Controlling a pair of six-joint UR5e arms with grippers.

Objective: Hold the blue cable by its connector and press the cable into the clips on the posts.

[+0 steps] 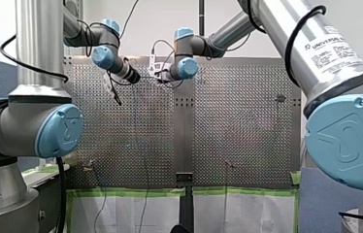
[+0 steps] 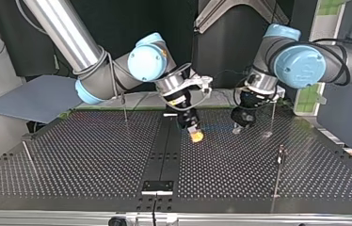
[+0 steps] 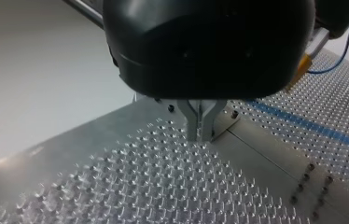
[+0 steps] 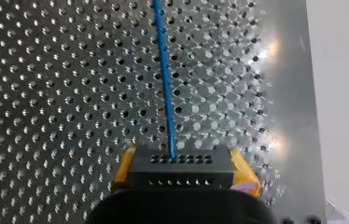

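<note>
In the right wrist view a black connector sits between the yellow pads of my right gripper, which is shut on it. The blue cable runs from the connector straight ahead over the perforated plate. The top view shows my right gripper low over the plate just right of the table's middle strip. My left gripper has its metal fingers pressed together with nothing between them, just above the plate; it stands at the top view's right. Beside it the blue cable hangs above the plate.
Thin posts stand on the plate at the top view's left, back left, back right and front right. A dark strip divides the table. Green tape lines the front view's near edge.
</note>
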